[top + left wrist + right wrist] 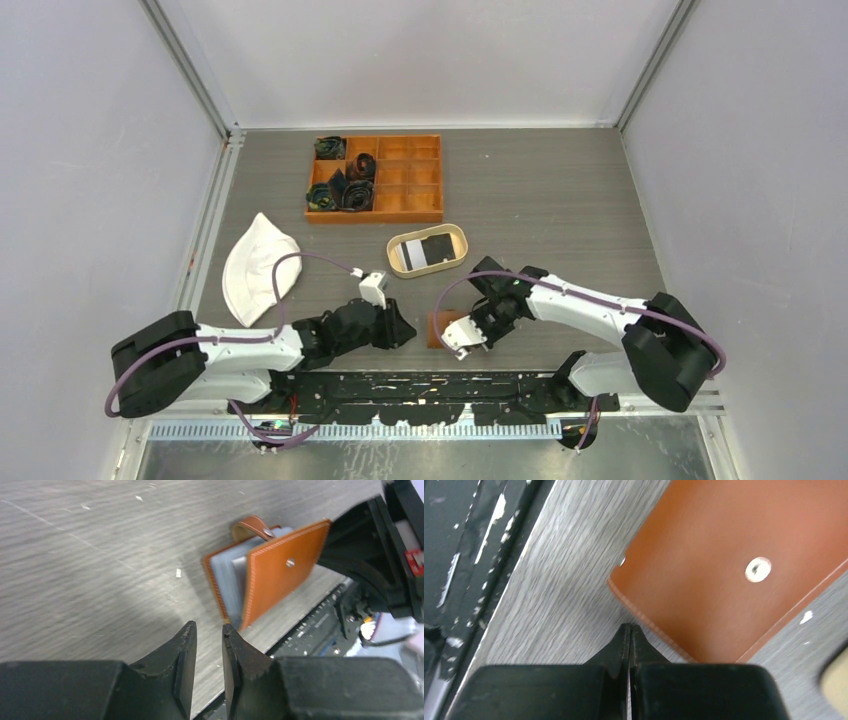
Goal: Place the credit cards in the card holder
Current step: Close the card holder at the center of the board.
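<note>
The brown leather card holder [437, 322] lies near the table's front edge between my two grippers. In the left wrist view it [280, 570] is partly open, its top flap tilted up over grey inner sleeves and its snap tab loose. My left gripper [209, 626] [408, 330] is slightly open and empty, just left of it. My right gripper [630, 626] [452, 330] is shut with nothing between its fingers, its tips at the edge of the holder's flap [724, 575]. A black card [437, 249] and a white card [413, 257] lie in the oval tray.
The oval beige tray [463, 240] stands behind the holder. An orange compartmented box [415, 180] with dark rolled items stands at the back. A white cloth item [258, 268] lies at the left. The black base rail [320, 630] runs along the front edge.
</note>
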`<action>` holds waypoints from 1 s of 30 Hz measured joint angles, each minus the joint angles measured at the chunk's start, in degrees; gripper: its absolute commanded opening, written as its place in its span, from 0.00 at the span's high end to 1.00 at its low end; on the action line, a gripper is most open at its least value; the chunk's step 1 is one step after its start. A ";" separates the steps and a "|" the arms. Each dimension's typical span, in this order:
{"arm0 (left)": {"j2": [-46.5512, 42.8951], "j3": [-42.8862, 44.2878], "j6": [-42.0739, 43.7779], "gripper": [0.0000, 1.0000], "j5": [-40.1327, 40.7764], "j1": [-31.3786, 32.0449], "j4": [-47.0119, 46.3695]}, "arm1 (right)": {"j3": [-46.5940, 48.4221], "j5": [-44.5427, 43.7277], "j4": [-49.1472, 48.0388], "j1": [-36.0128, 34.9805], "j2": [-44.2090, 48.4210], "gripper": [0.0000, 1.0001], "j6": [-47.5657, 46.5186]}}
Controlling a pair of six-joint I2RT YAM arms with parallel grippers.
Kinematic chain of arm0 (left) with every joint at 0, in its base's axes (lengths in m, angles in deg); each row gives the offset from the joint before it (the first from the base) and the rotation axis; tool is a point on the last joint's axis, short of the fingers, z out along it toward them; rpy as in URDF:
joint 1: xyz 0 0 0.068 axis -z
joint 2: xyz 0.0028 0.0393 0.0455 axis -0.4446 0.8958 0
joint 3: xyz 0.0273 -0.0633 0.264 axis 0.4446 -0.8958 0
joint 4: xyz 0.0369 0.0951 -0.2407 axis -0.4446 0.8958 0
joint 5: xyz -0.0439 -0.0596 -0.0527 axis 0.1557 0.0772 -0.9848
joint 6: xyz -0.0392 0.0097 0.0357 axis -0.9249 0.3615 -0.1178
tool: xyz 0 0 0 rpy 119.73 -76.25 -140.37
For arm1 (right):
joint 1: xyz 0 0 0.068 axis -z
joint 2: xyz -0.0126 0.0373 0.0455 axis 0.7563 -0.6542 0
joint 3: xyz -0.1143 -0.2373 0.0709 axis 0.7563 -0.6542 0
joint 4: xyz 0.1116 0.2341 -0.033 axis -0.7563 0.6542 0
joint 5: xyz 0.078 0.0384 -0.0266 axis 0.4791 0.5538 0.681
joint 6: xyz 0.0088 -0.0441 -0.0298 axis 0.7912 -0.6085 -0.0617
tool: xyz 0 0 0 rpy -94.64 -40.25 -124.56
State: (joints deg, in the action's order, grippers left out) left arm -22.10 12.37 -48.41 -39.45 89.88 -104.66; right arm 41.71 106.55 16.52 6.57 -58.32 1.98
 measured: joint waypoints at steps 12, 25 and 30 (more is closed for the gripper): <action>-27.93 0.55 2.21 0.72 9.94 -2.78 27.76 | 7.58 -2.34 -13.92 -18.12 -9.44 0.99 25.55; -36.81 -4.70 -3.82 0.41 5.84 -2.86 34.03 | 12.98 5.95 -12.22 -4.63 -2.93 0.44 35.91; -28.17 -5.09 -3.80 0.39 5.09 -2.89 27.23 | 9.70 7.91 -13.42 -2.75 -0.76 0.33 30.05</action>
State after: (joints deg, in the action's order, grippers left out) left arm -50.27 7.27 -52.21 -34.36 86.99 -77.42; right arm 51.42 114.46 3.10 3.82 -59.08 32.03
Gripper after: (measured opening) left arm 0.602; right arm 0.629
